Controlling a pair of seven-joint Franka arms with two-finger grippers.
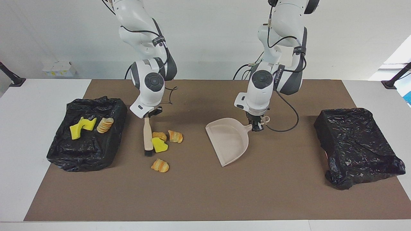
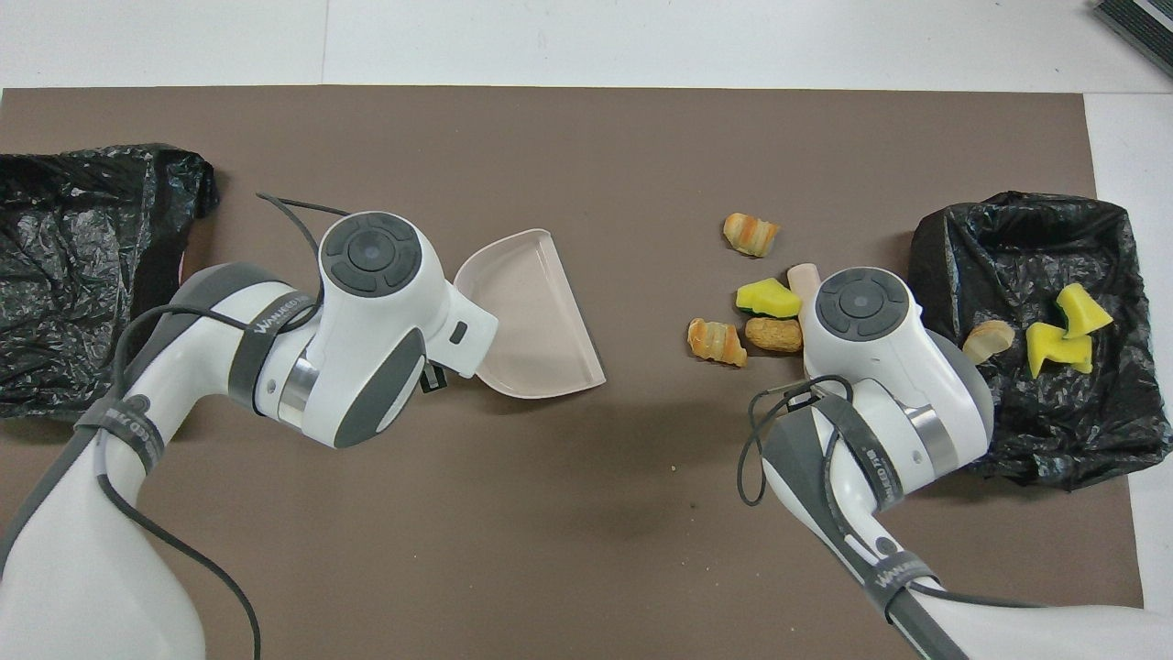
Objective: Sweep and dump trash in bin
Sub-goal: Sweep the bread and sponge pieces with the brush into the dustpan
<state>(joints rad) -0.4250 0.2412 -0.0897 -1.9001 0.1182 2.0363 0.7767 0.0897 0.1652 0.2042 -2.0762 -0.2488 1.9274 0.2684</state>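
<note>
1. Trash (image 1: 159, 145) comes first: four scraps lie loose on the mat (image 1: 199, 199), toward the right arm's end, and three more already sit in the bin (image 1: 86, 134) at that end.
2. Right gripper (image 1: 148, 113) is clamped shut on the brush (image 1: 147, 136) handle. The brush hangs bristles down on the bin side of the scraps, touching the yellow one; I'd say it's set to push them toward the middle.
3. Left gripper (image 1: 257, 125) is closed tight on the dustpan (image 1: 229, 141) handle. The pan lies mid-mat with its mouth turned toward the scraps, ready to catch them.
4. Pan and pile are well apart, nothing between them but bare mat, so the sweep path looks open.
5. One striped piece (image 1: 160, 165) lies apart from the other three, nearer the mat's edge farthest from the robots; a straight sweep may miss it.
6. Second bin (image 1: 356, 144) sits at the left arm's end, out of the way.
</note>
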